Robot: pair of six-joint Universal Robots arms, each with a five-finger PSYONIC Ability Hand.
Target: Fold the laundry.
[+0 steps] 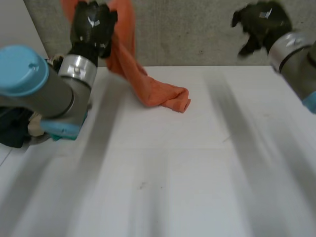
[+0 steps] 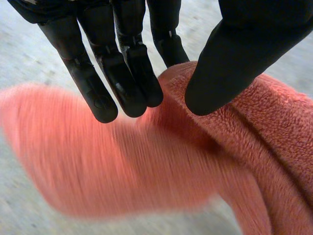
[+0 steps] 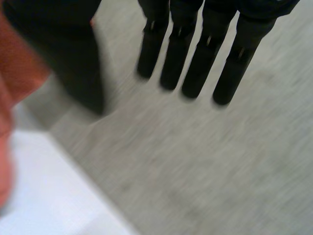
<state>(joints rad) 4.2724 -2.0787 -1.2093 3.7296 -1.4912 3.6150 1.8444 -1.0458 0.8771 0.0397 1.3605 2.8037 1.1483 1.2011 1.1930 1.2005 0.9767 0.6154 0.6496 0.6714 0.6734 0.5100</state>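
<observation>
An orange towel hangs from my left hand, which is raised at the table's far left. The towel's lower end lies bunched on the white table. In the left wrist view the thumb presses on the towel's thick edge opposite the fingers, so the hand is shut on the towel. My right hand is up in the air at the far right, apart from the towel. Its fingers are straight and hold nothing. A strip of the orange towel shows beside its thumb.
A grey wall rises just behind the table's far edge. A dark heap of clothes lies at the left edge under my left arm. The table's far edge lies below my right hand.
</observation>
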